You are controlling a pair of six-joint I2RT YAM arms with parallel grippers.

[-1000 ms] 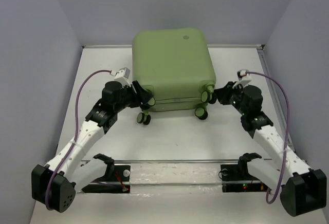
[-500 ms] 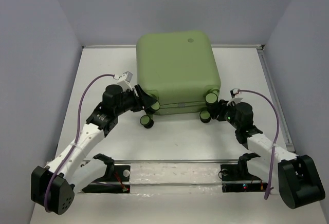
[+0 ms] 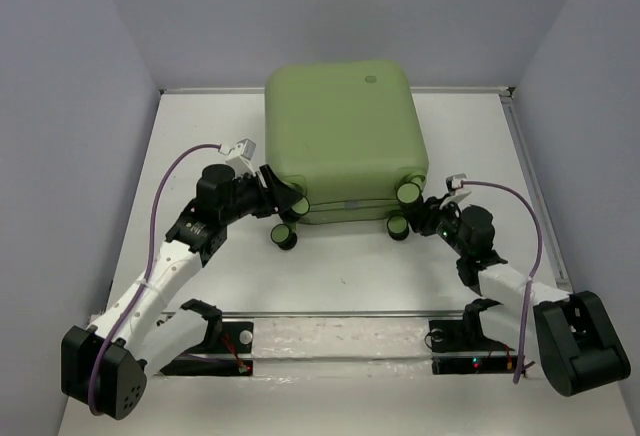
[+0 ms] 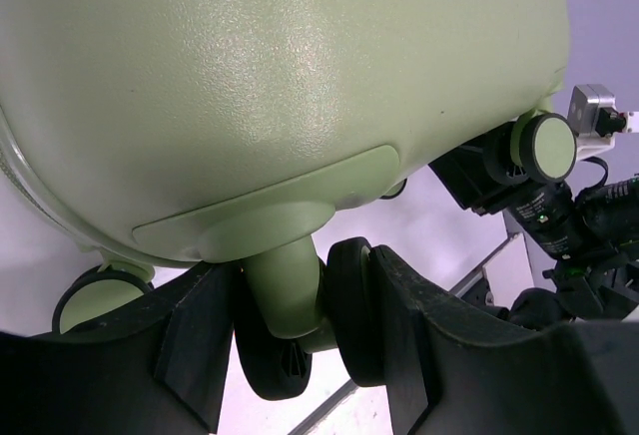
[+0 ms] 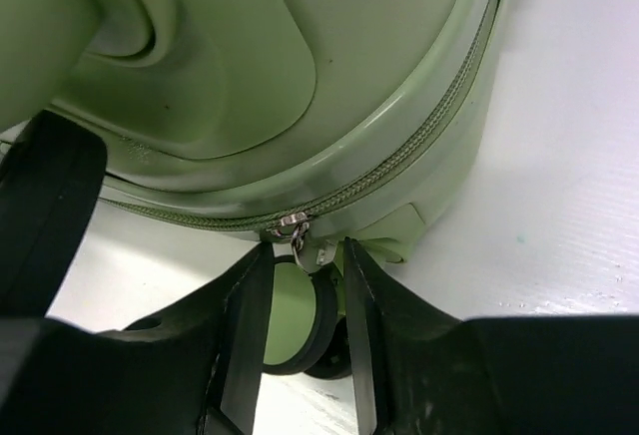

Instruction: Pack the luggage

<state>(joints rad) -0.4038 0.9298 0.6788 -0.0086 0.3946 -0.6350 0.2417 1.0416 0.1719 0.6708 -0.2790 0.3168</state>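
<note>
The luggage (image 3: 340, 136), a closed light-green hard-shell suitcase, lies flat at the table's middle back with its wheels toward me. My left gripper (image 3: 284, 200) is at its front left corner. In the left wrist view my left gripper (image 4: 300, 290) is shut around a caster, its fingers (image 4: 399, 335) pressing the black wheel (image 4: 349, 305) and green stem. My right gripper (image 3: 426, 217) is at the front right corner, low by the wheels. In the right wrist view my right gripper (image 5: 305, 260) is slightly open, with the silver zipper pull (image 5: 298, 230) hanging between the tips on the closed zipper seam.
Grey walls close in the table on the left, back and right. A metal rail (image 3: 340, 313) runs across the near edge in front of the arm bases. The other casters (image 3: 283, 237) (image 3: 397, 226) stick out toward me. The right arm shows in the left wrist view (image 4: 559, 225).
The suitcase has shifted a little to the right with my left gripper on its caster. My right arm has pulled in and dropped lower to the front right corner.
</note>
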